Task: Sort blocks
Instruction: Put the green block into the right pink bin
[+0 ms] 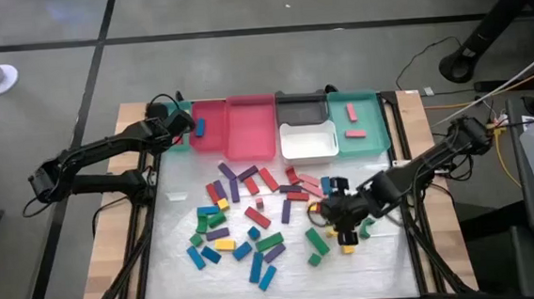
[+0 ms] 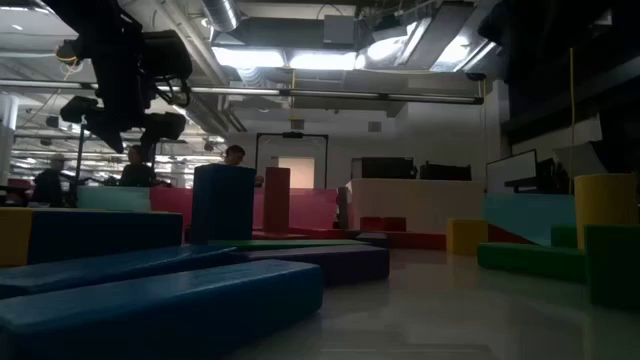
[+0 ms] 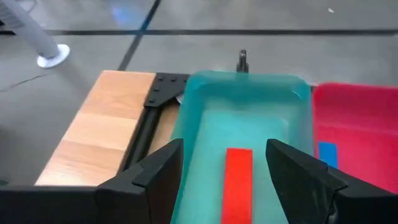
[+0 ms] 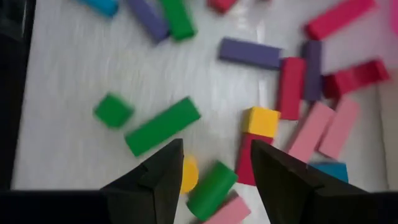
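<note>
My left gripper [image 1: 183, 127] [image 3: 225, 144] hovers open over the teal tray [image 3: 205, 118] at the table's far left. A red block [image 3: 238, 183] lies flat on that tray's floor below the gap between the fingers, with space on either side. Many coloured blocks [image 1: 253, 216] lie scattered on the white mat. My right gripper [image 1: 345, 227] [image 4: 216, 146] is open above the right part of the scatter, over a green block [image 4: 211, 186] and a yellow piece [image 4: 188, 174], holding nothing.
A row of trays lines the far edge: red [image 1: 211, 125] holding a blue block [image 1: 200, 128], pink [image 1: 251, 127], black [image 1: 302, 109], white [image 1: 309, 142], and teal [image 1: 364, 128] holding two pink blocks [image 1: 351, 112]. A yellow cube [image 4: 261, 121] and pink bars lie near the right gripper.
</note>
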